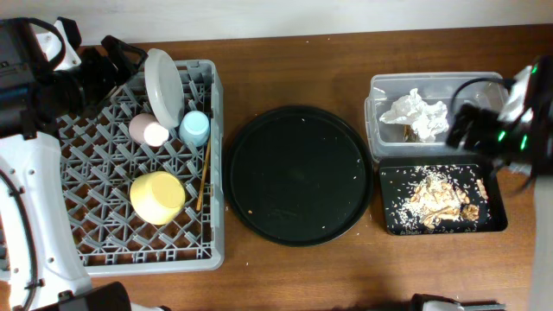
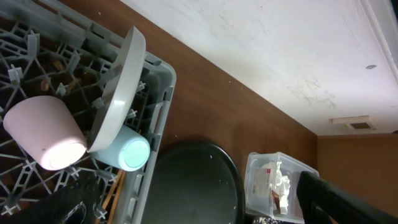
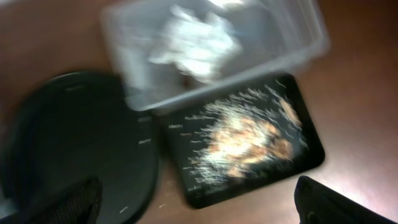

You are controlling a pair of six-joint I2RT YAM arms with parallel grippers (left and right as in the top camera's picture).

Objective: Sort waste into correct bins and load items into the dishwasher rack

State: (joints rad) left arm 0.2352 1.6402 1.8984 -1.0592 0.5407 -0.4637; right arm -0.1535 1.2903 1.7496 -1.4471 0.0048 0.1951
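Waste is being seen already sorted near the tabletop's right edge: tissue wad [image 1: 416, 112] in the clear tub [image 1: 432, 79], food scraps [image 1: 445, 199] in the black tray [image 1: 396, 186]. Plate [image 1: 162, 82], pink cup [image 1: 149, 130], blue cup [image 1: 194, 128], yellow bowl [image 1: 157, 196] and chopsticks [image 1: 204, 173] are being carried by the dishwasher rack [image 1: 130, 259] at the left edge. Both pairs of jaws are being shown released and empty: the finishing step is being judged in hand, calling only for a clean withdrawal.

Right wrist view blurred: tissue wad [image 3: 196, 43] in clear tub [image 3: 311, 37] only pale smear, scraps [image 3: 249, 140] on black tray [image 3: 180, 134] streaked. Overhead: right arm [image 1: 518, 121] covers one end of tub, left arm [image 1: 82, 78] hides one rack [image 1: 130, 259] corner.
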